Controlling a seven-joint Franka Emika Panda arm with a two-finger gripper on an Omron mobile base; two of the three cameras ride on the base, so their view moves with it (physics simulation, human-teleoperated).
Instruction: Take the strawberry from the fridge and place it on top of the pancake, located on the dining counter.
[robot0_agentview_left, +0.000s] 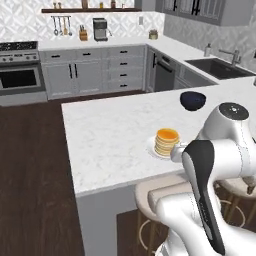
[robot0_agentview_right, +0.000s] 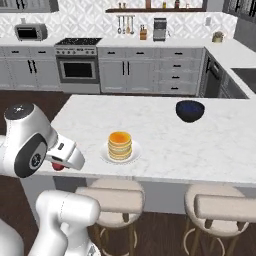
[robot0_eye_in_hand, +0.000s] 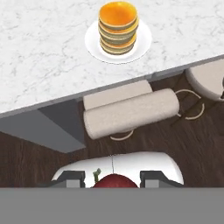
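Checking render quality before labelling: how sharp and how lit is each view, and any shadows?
Left base view: even light, pancake slightly soft. Right base view: flat light, faint shadow around the plate. Hand view: pancake crisp, strawberry cropped at the bottom.

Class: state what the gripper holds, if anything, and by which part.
The gripper holds the strawberry, a finger on either side of its red body; the green stem pokes up beside it.

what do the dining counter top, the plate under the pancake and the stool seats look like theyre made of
Dining counter: looks like polished white marble or a marble-look slab, going by the faint grey veining. Plate under the pancake: plain glossy white, likely ceramic, though the render leaves that open. Stool: the seat looks like beige padded fabric with a soft matte grain, and its thin pale foot ring may be metal.
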